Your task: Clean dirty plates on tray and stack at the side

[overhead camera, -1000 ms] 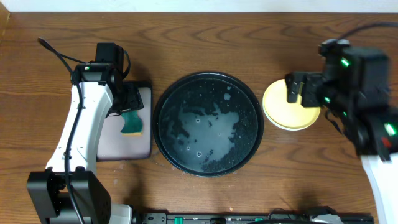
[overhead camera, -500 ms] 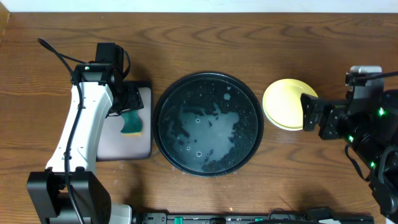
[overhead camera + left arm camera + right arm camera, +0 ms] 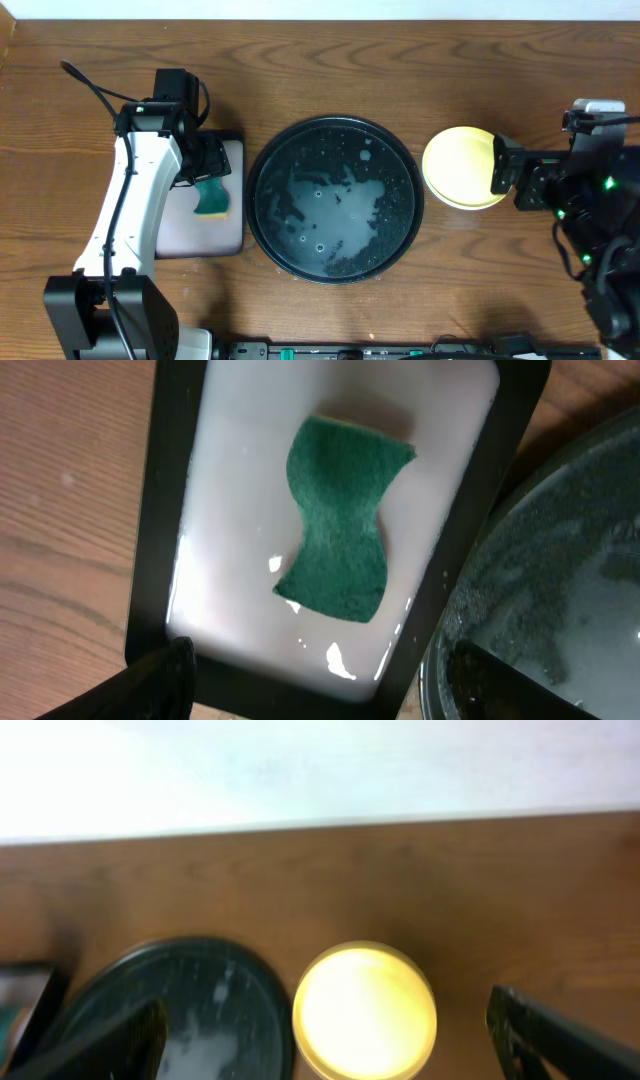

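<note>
The round black tray (image 3: 262,160) sits mid-table, wet, with white foam smeared inside and no plate on it. A pale yellow plate (image 3: 456,165) lies on the wood just right of the tray; a paler rim shows beneath it, and what lies under is hidden. My right gripper (image 3: 512,175) hovers open at the plate's right edge, holding nothing. From the right wrist, the yellow plate (image 3: 365,1010) lies between my spread fingers, beside the tray (image 3: 190,1000). My left gripper (image 3: 208,162) stands open above a green sponge (image 3: 340,530), not touching it.
The sponge (image 3: 212,197) lies in a small rectangular black-rimmed tray (image 3: 190,235) with a pale pink inside, left of the round tray. That tray's rim (image 3: 165,510) nearly touches the round tray (image 3: 560,560). A white wall borders the table's far edge.
My right arm has drawn back to the right, off the yellow plate it was over, leaving the plate on the table. The left arm and the sponge have not moved.
</note>
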